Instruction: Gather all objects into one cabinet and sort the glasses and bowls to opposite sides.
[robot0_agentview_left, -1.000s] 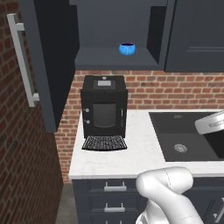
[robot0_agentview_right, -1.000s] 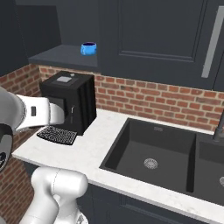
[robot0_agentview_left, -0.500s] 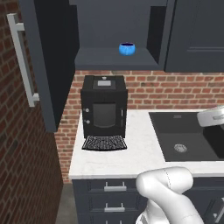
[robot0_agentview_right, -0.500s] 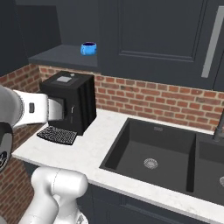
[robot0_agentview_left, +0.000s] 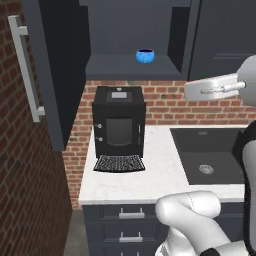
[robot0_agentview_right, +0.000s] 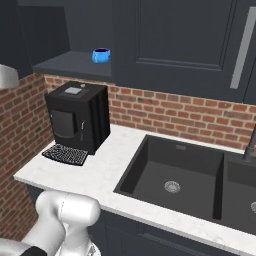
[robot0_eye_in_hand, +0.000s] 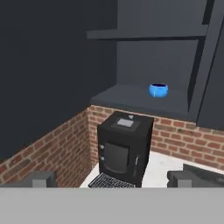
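Blue vessel (robot0_agentview_left: 145, 55) sits alone on the open cabinet's shelf (robot0_agentview_left: 131, 71), above the black coffee machine (robot0_agentview_left: 119, 128). The gripper (robot0_eye_in_hand: 112, 178) hangs empty, fingers apart, facing that shelf. Gathering looks barely begun: only the one blue vessel is in view.

I'm working in a kitchen: a coffee machine (robot0_agentview_left: 119, 127) stands on a pale stone counter (robot0_agentview_right: 100, 175) beside a dark sink (robot0_agentview_right: 175, 175), with a red brick backsplash (robot0_agentview_right: 175, 112), dark wall cabinets (robot0_agentview_right: 175, 45) above and drawers (robot0_agentview_left: 125, 220) below.
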